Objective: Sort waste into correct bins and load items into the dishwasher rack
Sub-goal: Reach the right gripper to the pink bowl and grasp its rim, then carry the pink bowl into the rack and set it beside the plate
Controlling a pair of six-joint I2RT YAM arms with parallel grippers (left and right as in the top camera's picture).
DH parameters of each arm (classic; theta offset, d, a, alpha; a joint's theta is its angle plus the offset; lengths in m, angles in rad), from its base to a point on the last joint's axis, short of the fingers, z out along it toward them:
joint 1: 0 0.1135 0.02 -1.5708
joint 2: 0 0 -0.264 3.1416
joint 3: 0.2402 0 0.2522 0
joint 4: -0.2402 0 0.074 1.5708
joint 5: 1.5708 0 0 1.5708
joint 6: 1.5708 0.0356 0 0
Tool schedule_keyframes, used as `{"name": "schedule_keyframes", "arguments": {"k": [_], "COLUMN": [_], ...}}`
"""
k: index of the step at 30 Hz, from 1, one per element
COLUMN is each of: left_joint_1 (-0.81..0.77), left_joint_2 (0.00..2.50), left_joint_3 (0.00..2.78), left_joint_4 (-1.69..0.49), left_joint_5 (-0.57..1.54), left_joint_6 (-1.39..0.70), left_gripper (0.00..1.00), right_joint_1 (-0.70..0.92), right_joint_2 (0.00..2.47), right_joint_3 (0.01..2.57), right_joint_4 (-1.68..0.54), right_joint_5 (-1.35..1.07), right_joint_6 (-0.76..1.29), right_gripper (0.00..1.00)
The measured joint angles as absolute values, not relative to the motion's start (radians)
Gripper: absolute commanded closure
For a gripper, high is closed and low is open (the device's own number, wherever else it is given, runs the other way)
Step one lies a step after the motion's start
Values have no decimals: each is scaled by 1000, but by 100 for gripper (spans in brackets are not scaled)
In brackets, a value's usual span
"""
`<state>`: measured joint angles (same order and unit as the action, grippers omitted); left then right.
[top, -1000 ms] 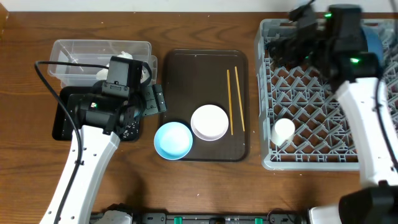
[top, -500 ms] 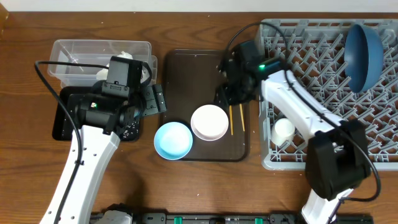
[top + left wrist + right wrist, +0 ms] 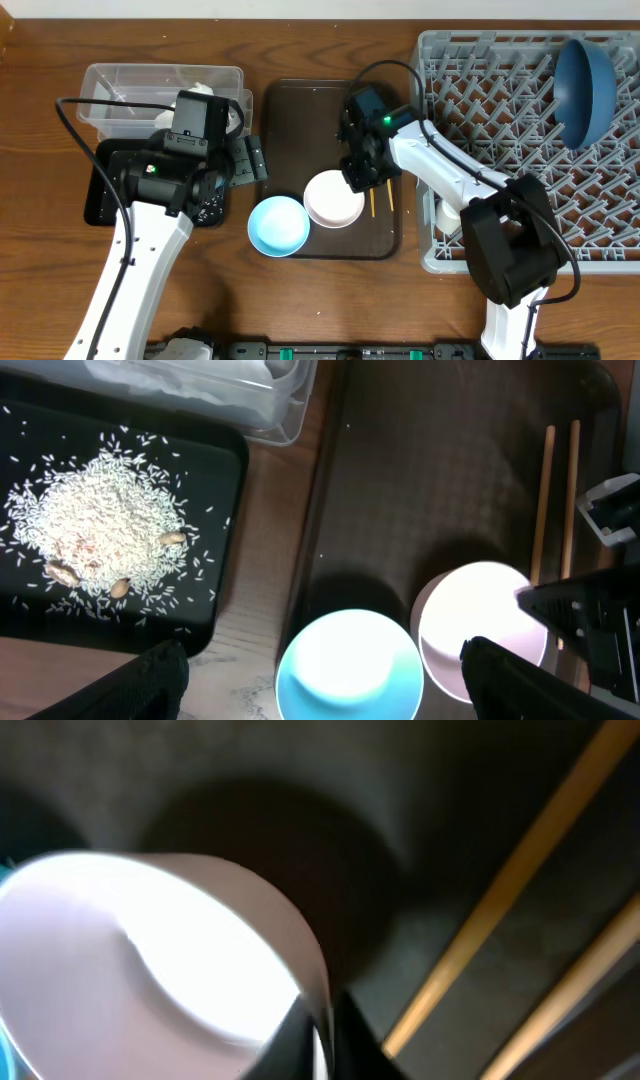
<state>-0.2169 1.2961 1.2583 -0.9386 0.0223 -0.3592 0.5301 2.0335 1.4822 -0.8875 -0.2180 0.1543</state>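
Overhead view of a wooden tabletop [image 3: 330, 40]. In the middle lay a brown serving tray [image 3: 310, 120]. On its near half sat a white bowl [image 3: 335, 198]. A light blue bowl [image 3: 278, 225] sat just beside it on the left, overlapping the tray's near left edge. A pair of chopsticks [image 3: 500, 890] lay side by side along the tray's right side, just beside the white bowl and partly hidden from above by the right arm.

The right claw [image 3: 318, 1035] was closed on the right rim of the white bowl. In the wrist view, the thin rim was pinched between its two dark fingers.

The left claw [image 3: 322, 660] was spread wide and held nothing. It hung above the gap between the black tray [image 3: 100, 205] and the brown serving tray. Rice scraps [image 3: 105, 530] lay in a loose heap on the black tray. Behind it stood the clear tub [image 3: 130, 85] with white tissue [image 3: 205, 90] inside.

At the right stood the grey dishwasher rack [image 3: 520, 160]. A dark blue bowl [image 3: 585, 75] stood on its edge in the rack's far right corner. A small white cup [image 3: 447, 212] sat near the rack's near left corner, partly covered by the right arm.
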Motion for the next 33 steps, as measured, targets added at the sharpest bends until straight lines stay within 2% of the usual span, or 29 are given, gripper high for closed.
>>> {"name": "schedule_keyframes", "arguments": {"k": [10, 14, 18, 24, 27, 33], "left_joint_1": [-217, -217, -217, -217, -217, -217], "left_joint_2": [1296, 1296, 1296, 1296, 1296, 1296], "left_joint_3": [1258, 1258, 1258, 1258, 1258, 1258], "left_joint_4": [-939, -939, -939, -939, -939, -938], "left_joint_5": [22, 22, 22, 22, 22, 22], "left_joint_6": [-359, -359, -359, -359, -359, -359], "left_gripper": [10, 10, 11, 10, 10, 10], "right_joint_1": [515, 466, 392, 318, 302, 279], "right_joint_2": [2033, 1996, 1876, 1706, 1713, 1821], "right_joint_3": [1502, 1569, 1653, 1707, 1708, 1708], "right_joint_4": [-916, -961, -962, -870, -810, -660], "right_joint_5": [-175, -82, 151, 670, 873, 1094], "right_joint_6": [157, 182, 271, 336, 323, 229], "right_gripper": [99, 99, 99, 99, 99, 99]}}
